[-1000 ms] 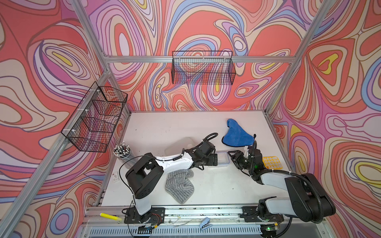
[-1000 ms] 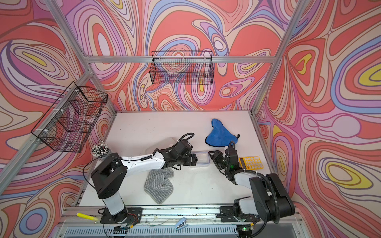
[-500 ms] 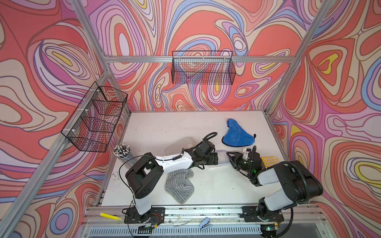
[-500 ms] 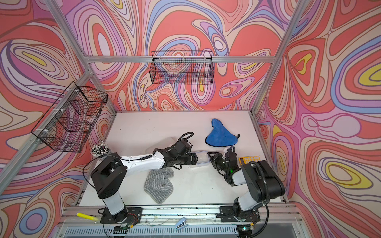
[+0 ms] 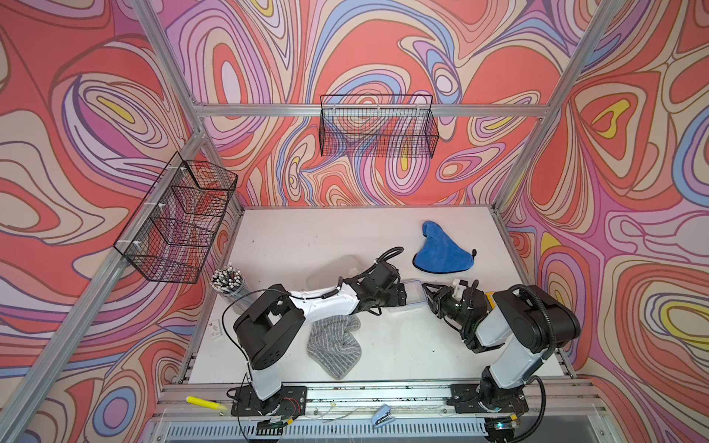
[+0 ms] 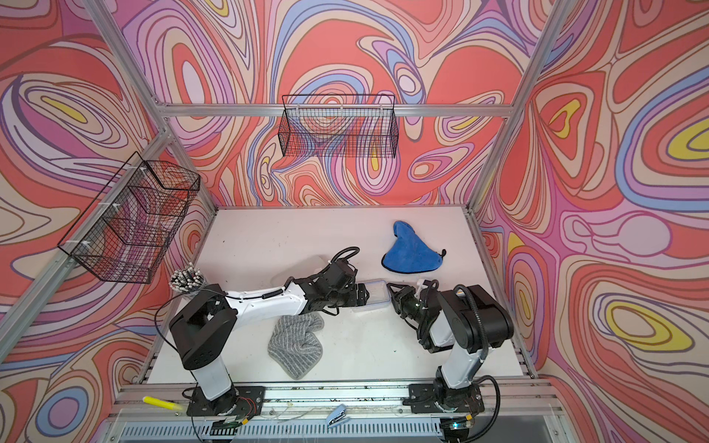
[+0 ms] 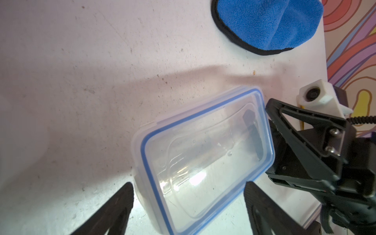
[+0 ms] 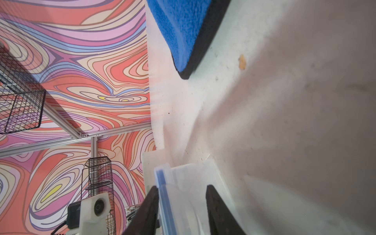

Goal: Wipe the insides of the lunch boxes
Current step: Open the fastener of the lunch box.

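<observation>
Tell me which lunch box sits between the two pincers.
The small, blue-rimmed one: the left pincer is at one end, the right pincer at the other. The large one lies apart, beyond the left arm.

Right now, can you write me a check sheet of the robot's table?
Surface: white table, scuffed, speckled.
Job's things: small lunch box, blue-rimmed lid on top; large lunch box behind left arm.
Clutter: blue cloth, grey cloth, pen cup.
Tools: left tool flanks small lunch box, right tool straddles its end; grip unclear.
Cables: black hose loops over left wrist.
Surroundings: back basket, side basket, swirly walls.
</observation>
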